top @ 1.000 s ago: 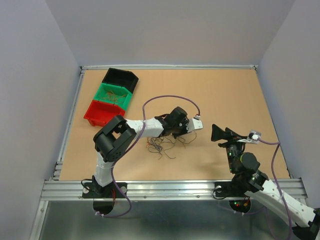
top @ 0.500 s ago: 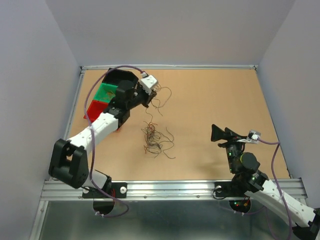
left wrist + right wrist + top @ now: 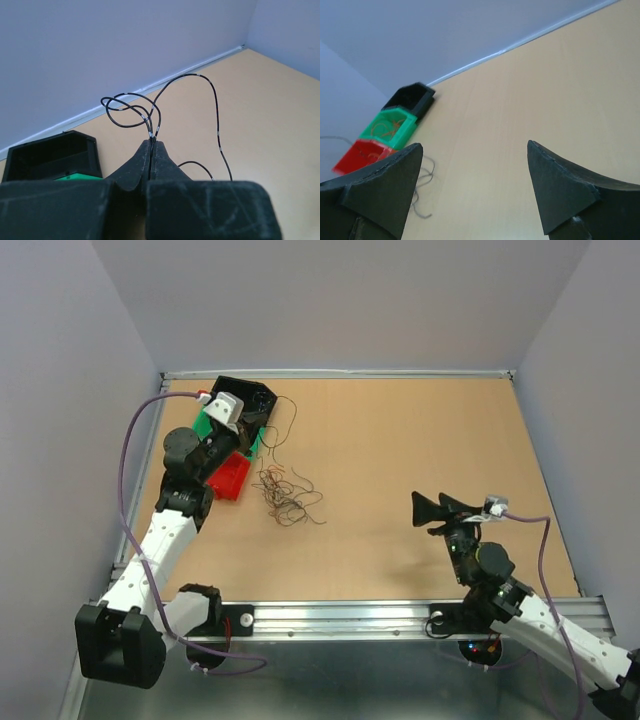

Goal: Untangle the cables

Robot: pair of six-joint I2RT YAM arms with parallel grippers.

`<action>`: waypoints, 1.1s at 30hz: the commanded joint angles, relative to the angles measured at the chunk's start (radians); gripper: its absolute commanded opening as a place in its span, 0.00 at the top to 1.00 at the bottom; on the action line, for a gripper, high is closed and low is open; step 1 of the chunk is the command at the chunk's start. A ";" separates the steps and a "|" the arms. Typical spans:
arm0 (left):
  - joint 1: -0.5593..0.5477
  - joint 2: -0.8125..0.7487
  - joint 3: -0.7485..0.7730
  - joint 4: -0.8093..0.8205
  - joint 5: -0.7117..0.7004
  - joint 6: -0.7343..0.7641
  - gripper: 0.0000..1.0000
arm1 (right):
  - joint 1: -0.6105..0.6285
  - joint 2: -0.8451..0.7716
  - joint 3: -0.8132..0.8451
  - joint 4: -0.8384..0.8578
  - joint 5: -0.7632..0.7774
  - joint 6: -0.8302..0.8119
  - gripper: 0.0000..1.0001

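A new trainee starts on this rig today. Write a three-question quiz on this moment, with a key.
1. True or false: the left pincer is shut on a black wire.
2. Fill in: the right pincer is ____ and holds nothing.
3. Where is the tangle of cables? A) hanging from the right pincer B) on the table, near the bins C) inside the black bin
Key: 1 true; 2 open; 3 B.
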 commanded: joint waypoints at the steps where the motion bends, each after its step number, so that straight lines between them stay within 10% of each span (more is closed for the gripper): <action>1: -0.002 -0.057 -0.020 0.094 0.137 -0.037 1.00 | 0.004 0.099 -0.053 0.251 -0.255 -0.119 0.11; 17: -0.012 -0.203 -0.092 0.160 0.229 -0.110 1.00 | 0.013 1.409 0.467 1.042 -1.021 -0.249 0.08; 33: -0.010 -0.334 -0.115 0.142 0.226 -0.109 1.00 | 0.091 2.000 1.134 0.891 -1.092 -0.250 0.17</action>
